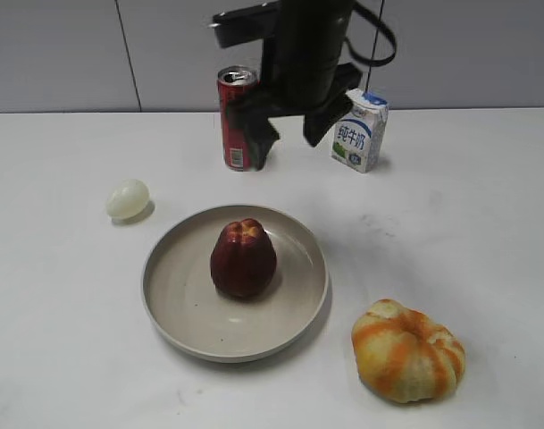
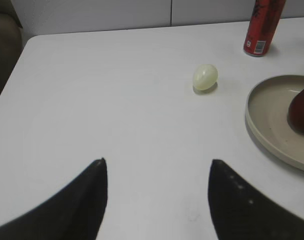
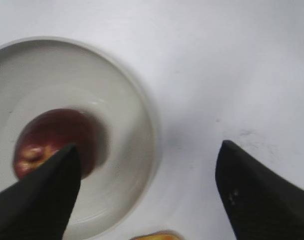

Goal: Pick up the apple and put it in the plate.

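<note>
The dark red apple (image 1: pixel 243 257) stands upright in the middle of the beige plate (image 1: pixel 178 317). My right gripper (image 1: pixel 289 134) hangs open and empty above the table behind the plate. In the right wrist view the apple (image 3: pixel 54 135) lies in the plate (image 3: pixel 137 120) under the open jaws (image 3: pixel 149 150). My left gripper (image 2: pixel 156 165) is open and empty over bare table; its view shows the plate's rim (image 2: pixel 261 130) and a slice of the apple (image 2: pixel 302 111) at the right. The left gripper does not show in the exterior view.
A pale egg-shaped object (image 1: pixel 127 198) lies left of the plate. A red can (image 1: pixel 237 116) and a small milk carton (image 1: pixel 360 130) stand at the back. An orange-and-yellow ribbed fruit (image 1: pixel 407 350) sits at the front right. The table's left edge (image 2: pixel 12 75) shows in the left wrist view.
</note>
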### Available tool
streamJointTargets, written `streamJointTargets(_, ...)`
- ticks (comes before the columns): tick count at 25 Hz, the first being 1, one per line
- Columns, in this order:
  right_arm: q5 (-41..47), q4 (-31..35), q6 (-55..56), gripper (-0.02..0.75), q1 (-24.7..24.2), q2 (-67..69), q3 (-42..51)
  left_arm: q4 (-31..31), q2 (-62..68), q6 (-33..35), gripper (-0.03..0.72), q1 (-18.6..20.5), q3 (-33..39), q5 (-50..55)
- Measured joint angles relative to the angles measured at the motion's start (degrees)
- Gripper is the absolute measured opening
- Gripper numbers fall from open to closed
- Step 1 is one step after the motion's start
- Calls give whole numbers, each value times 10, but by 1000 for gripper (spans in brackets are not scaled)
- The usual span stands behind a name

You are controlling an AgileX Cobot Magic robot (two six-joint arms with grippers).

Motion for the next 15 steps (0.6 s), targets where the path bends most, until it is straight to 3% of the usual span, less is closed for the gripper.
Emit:
streamJointTargets(9,5,0,0,642,-179,-37,19,0,0,0,487,0,0,0)
streamJointTargets(15,6,14,-1,604,-240,-98,74,0,0,0,487,0,0,0)
